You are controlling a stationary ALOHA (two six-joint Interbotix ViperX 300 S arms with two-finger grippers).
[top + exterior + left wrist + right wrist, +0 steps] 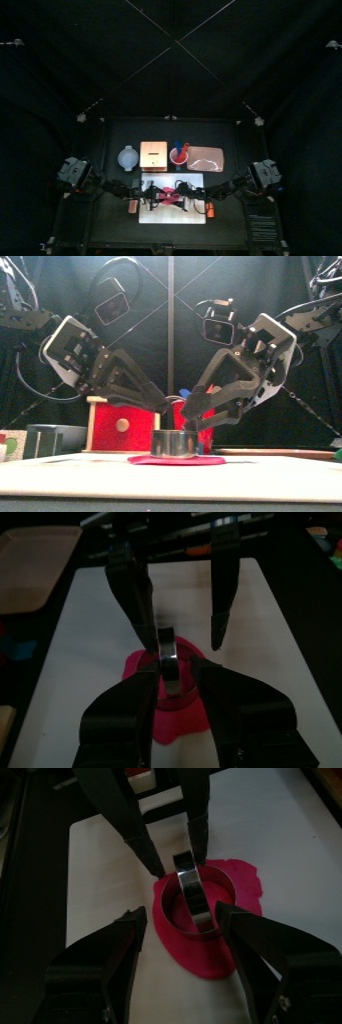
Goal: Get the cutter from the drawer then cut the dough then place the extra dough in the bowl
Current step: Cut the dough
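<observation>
Right wrist view puts the right claw (181, 916) open astride the cutter (194, 893), a smooth steel ring standing on the soft, flat red dough (245, 880). Opposite, the left claw (171, 674) looks open astride the ring. The risk, I judge: two claws crowding one slick ring could tilt it, smear the cut, or drag tacky dough across the matte white board (267, 818). Beyond both claws sits the rounded blue-grey bowl (128, 157).

one board (190, 214), one dough disc (194, 954), one cutter (195, 893), one box (154, 154), one bowl (128, 157), one tray (209, 158), one cup (178, 152).
</observation>
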